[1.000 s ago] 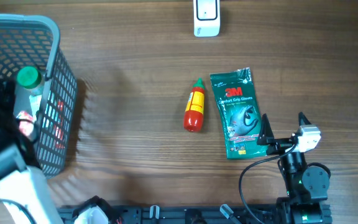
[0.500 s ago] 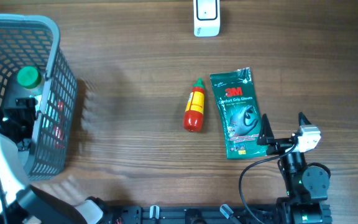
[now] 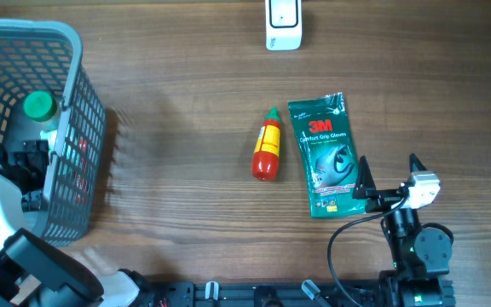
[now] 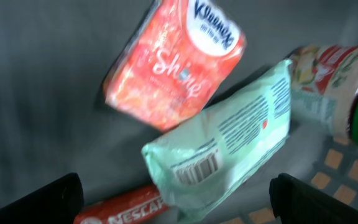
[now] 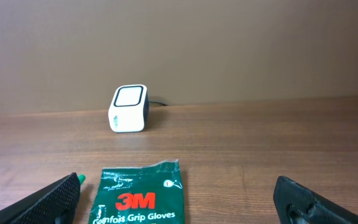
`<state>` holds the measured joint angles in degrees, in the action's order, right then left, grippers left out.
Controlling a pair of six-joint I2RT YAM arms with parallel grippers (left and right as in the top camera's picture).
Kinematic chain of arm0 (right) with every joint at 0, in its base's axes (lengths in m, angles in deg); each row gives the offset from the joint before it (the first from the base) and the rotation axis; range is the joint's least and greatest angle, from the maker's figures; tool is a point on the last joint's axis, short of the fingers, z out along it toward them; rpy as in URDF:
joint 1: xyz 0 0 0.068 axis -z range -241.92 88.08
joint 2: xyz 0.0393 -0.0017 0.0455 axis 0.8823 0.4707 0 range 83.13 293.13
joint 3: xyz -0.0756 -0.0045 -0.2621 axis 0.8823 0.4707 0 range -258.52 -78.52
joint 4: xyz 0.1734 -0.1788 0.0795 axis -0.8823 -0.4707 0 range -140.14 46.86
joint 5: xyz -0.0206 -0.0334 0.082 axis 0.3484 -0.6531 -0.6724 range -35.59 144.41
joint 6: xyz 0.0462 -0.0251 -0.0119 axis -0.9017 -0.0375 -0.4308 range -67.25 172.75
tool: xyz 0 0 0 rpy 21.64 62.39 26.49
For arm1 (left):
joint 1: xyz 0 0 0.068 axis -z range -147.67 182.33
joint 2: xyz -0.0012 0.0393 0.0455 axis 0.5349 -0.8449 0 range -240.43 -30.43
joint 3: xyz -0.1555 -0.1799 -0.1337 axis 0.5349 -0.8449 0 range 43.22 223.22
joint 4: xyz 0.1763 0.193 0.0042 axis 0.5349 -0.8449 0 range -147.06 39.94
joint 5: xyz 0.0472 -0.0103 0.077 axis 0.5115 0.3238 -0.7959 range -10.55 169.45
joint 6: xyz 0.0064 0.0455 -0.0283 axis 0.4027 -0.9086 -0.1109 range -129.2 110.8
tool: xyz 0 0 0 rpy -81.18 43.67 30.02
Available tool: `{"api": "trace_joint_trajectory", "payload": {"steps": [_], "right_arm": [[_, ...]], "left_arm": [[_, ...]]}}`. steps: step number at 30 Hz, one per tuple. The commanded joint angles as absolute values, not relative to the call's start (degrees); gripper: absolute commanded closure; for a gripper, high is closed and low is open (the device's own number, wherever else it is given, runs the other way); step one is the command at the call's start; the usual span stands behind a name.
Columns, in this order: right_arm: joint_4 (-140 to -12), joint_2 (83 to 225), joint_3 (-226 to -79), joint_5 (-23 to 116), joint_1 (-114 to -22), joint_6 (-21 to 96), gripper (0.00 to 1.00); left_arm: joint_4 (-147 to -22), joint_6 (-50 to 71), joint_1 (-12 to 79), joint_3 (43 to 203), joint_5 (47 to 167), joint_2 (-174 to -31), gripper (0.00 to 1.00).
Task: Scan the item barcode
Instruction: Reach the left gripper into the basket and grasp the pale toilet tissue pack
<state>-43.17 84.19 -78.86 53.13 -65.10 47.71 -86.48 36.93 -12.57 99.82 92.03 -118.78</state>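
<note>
Grey plastic mesh basket [image 3: 75, 51] all round the left claw [image 4: 179, 202]. Spread to its widest, pinching nothing. Directly beneath, between the two fingers: pale green soft packet [image 4: 229, 143], printed black barcode [image 4: 197, 169] facing up toward the claw. Just ahead of that, touching its far end, orange-red Kleenex tissue pack [image 4: 173, 68]. Nearest the claw, close by its left finger, red Nescafé stick sachet [image 4: 120, 205], partly cut off by the frame. Off to the claw's right, clear bottle with a green cap [image 4: 331, 87], probably leaning on the basket wall, though too blurred to be sure.

Right claw [image 5: 179, 193] spread wide as well, empty, low over the brown wooden table [image 5: 260, 143]. Just ahead and slightly left of it, dark green 3M glove packet [image 5: 138, 193], flat on the wood. Well ahead, white box-shaped barcode scanner [image 5: 129, 109], window turned toward the claw. Left of the glove packet, just beside but apart, small red sauce bottle with a green tip [image 3: 267, 147].

Judged early in a pick: nothing lifted, nothing held before the scanner. Left to do: close on one basket item, likely the pale green packet, raise it clear of the wall, carry it across, present the barcode to the window. Scanned or not, the two pieces on the table: impossible to say.
</note>
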Motion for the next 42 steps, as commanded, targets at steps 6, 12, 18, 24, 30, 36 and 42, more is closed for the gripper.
{"api": "trace_joint_trajectory", "payload": {"steps": [6,12,18,24,30,36,42], "right_arm": [[-43.0,83.7,-78.8,52.7,-65.2,48.2,0.00],[-43.0,83.7,-78.8,52.7,-65.2,48.2,0.00],[-43.0,83.7,-78.8,52.7,-65.2,48.2,0.00],[-43.0,83.7,-78.8,52.7,-65.2,48.2,0.00],[-43.0,83.7,-78.8,52.7,-65.2,48.2,0.00],[-43.0,83.7,-78.8,52.7,-65.2,48.2,0.00],[-43.0,83.7,-78.8,52.7,-65.2,48.2,0.00]], "left_arm": [[-85.0,35.8,-12.3,99.6,90.3,-119.7,0.00],[-83.3,35.8,-8.6,99.5,90.3,-124.1,0.00],[-79.7,35.9,-5.4,99.5,90.1,-127.7,0.16],[-77.8,35.8,-6.0,99.5,89.6,-127.3,0.61],[-77.8,35.3,-6.8,100.8,89.6,-122.7,0.76],[-78.6,33.1,-6.8,104.1,89.8,-108.4,0.77],[-78.6,33.3,-6.8,105.0,93.2,-90.5,0.71]]}}
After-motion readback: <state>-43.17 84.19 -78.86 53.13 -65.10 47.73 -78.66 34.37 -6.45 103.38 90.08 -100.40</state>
